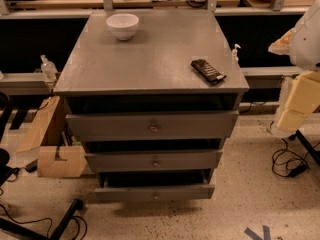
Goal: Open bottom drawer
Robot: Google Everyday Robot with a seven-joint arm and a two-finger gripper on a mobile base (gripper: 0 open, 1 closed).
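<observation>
The grey cabinet [150, 59] has three drawers stacked in its front. The bottom drawer [155, 192] is the lowest and narrowest front, with a small round metal knob [156, 196] at its centre. It stands pulled out a little, with a dark gap above its front. The middle drawer [154, 160] and the top drawer [151, 125] also stand slightly out. My arm comes in at the right edge, white above and pale yellow below. My gripper [295, 109] hangs there, higher than the cabinet top and well to the right of the cabinet, touching nothing.
A white bowl [122, 25] and a dark flat packet [208, 70] lie on the cabinet top. A cardboard box [57, 159] stands on the floor at the left. Cables [287, 164] trail at the right, and a black stand leg [60, 221] crosses the bottom left.
</observation>
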